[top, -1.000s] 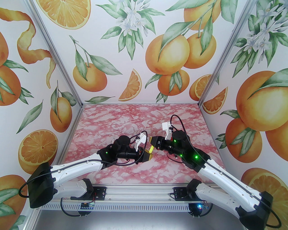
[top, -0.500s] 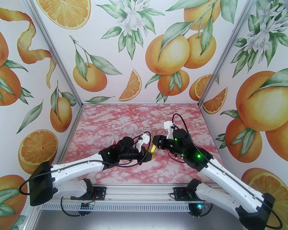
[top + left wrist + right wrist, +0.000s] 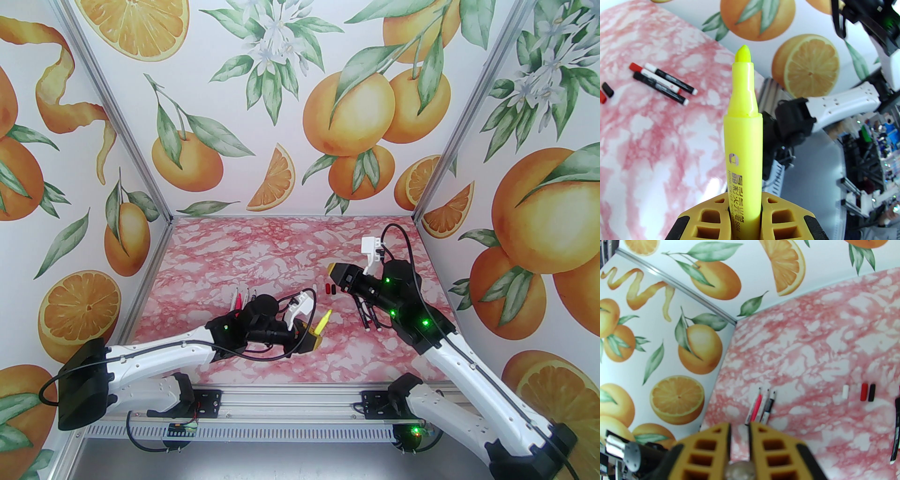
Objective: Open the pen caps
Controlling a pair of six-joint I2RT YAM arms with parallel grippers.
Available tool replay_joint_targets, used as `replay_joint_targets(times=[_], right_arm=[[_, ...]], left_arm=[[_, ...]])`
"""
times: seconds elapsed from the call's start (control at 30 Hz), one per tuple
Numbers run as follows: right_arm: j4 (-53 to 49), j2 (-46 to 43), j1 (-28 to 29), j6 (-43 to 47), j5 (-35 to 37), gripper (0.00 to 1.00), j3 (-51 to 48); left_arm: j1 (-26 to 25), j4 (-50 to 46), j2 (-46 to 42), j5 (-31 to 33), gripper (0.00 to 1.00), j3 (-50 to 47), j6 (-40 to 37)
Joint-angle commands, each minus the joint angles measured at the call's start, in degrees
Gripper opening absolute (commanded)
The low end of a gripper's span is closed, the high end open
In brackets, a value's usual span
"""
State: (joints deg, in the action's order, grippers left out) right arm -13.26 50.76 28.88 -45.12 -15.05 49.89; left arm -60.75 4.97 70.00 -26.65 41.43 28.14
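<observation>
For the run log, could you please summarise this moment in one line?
left gripper: shut on yellow highlighter | tip: bare | right gripper: shut | red cap, black cap: on table

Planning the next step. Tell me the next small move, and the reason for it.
Probably lower the right gripper and release what looks like the cap pinched in it, beside the loose caps on the table. The yellow highlighter in the left gripper is already bare-tipped.
</observation>
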Motion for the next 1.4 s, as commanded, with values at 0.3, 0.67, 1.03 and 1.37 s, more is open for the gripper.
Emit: replay_joint_targets(times=[0.3, 0.67, 1.03, 1.37], right_arm=[[-20.61, 4.23, -0.57, 14.73, 9.42, 0.13, 4.36], [-21.3, 11.49, 0.83, 14.0, 15.66, 0.14, -1.13], [-14.77, 28.16, 10.47, 8.41, 22.24, 0.15, 0.72], [-12.98, 41.98, 11.81, 6.36, 23.57, 0.15, 6.9]], left_arm=[[0.98, -7.21, -7.46, 11.36, 0.0, 1.02, -2.86], [1.08, -17.8, -17.08, 21.87, 0.0, 1.11, -6.23], [3.1, -28.79, -23.02, 29.17, 0.0, -0.11, -6.79], [4.05, -26.74, -24.54, 26.23, 0.0, -1.62, -6.61]])
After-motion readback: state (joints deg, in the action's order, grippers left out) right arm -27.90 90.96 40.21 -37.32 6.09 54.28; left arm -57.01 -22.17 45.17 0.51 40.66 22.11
